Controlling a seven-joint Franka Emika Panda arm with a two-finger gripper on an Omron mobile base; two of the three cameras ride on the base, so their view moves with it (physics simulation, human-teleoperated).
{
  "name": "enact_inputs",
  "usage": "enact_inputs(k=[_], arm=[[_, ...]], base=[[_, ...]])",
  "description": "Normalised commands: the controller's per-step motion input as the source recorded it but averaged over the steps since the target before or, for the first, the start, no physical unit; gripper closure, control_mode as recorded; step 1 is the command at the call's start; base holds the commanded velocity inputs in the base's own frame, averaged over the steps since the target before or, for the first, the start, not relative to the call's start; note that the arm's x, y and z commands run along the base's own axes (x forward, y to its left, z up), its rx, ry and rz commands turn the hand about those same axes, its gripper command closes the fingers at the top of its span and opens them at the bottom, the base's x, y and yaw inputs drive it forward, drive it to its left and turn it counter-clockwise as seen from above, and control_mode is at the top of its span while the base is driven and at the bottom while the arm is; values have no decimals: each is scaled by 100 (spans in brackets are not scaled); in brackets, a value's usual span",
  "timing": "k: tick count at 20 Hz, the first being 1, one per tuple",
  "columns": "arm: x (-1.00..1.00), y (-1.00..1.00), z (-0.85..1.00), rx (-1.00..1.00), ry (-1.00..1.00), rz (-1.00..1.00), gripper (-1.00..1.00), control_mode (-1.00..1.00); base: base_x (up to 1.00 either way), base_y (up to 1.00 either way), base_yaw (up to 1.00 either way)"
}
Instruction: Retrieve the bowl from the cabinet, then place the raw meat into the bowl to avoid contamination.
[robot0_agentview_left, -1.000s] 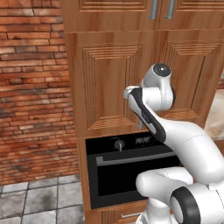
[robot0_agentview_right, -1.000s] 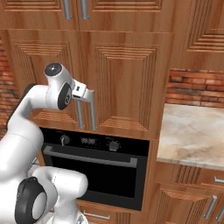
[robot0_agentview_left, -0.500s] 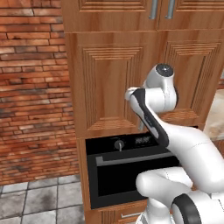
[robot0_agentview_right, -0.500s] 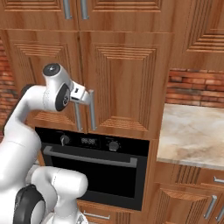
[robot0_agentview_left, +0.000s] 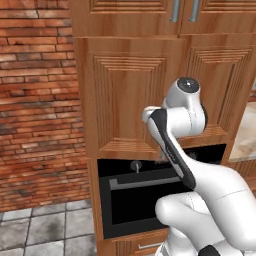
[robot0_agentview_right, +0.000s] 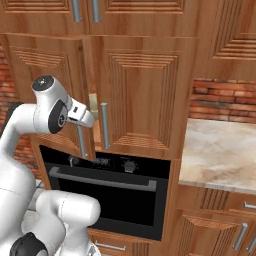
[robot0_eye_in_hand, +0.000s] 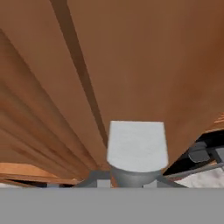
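Jaws: we see the gripper (robot0_agentview_right: 86, 120) pinching the left door's handle (robot0_agentview_right: 81, 142) on the cabinet (robot0_agentview_right: 145, 90).
Handle axis: vertical.
Door: just ajar; we'd pull toward us.

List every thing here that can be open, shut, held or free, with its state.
left cabinet door: ajar, gap at its inner edge
left door handle: gripped
right cabinet door: shut
right door handle: free
gripper: shut on left door handle
oven: door shut

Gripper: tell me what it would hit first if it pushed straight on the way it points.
Most likely the left cabinet door: the gripper is shut on that door's handle, pointing into the wood just behind it.
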Motion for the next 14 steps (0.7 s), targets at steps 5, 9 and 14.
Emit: enact_inputs(k=[5, 9, 14], arm=[[-41, 55, -16, -1, 2, -7, 100, -100], [-37, 60, -15, -2, 4, -7, 100, -100], [-33, 61, -12, -2, 5, -7, 100, -100]], base=[[0, 0, 0], [0, 0, 0], [0, 0, 0]])
